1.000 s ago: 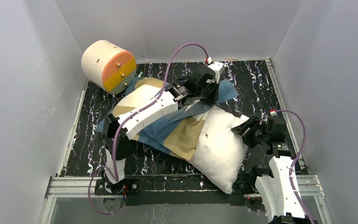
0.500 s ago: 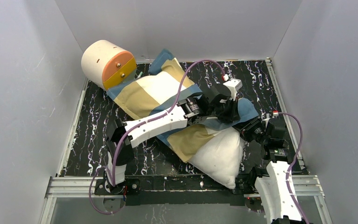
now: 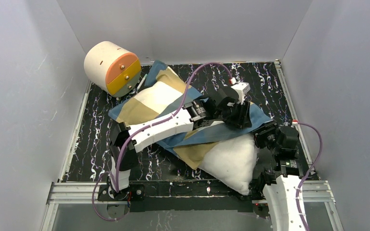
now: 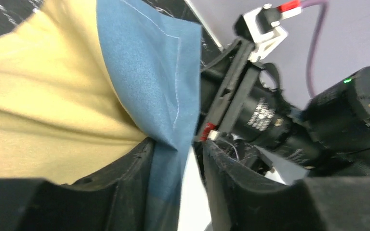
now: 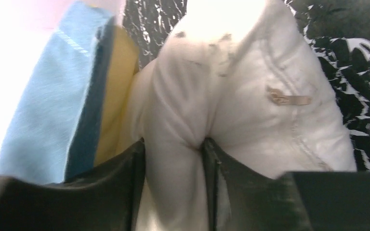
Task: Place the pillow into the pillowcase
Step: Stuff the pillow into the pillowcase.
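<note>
left gripper (image 4: 176, 147): fingers parted. A blue flap of the pillowcase (image 4: 149, 72) hangs between them, lying against one finger with a gap on the other side.
right gripper (image 5: 173, 144): clamped on a fold of the pillow (image 5: 250, 96). White cloth bunches up and fills the space between the fingers.
gripper spacing: in the top view the left gripper (image 3: 243, 118) sits just beside the right gripper (image 3: 264, 135), at the pillow's far right end. The left wrist view shows the right wrist close behind the blue edge.
change, left arm: a second ago it reached to the back centre of the table. It now stretches across to the right, over the cover.
change, right arm: its wrist has drawn slightly right and nearer since half a second ago.
pillowcase (image 3: 159, 96): its blue edge now drapes further right over the pillow's top than it did a second ago. The far end was spread towards the back wall half a second ago and has sagged back a little.
pillow (image 3: 229, 161): front right of the table (image 3: 270, 82), partly under the cover, with its near white end bare. Less white shows than a second ago.
cylinder (image 3: 112, 67): back left corner, unmoved, with the cover's far corner close beside it.
</note>
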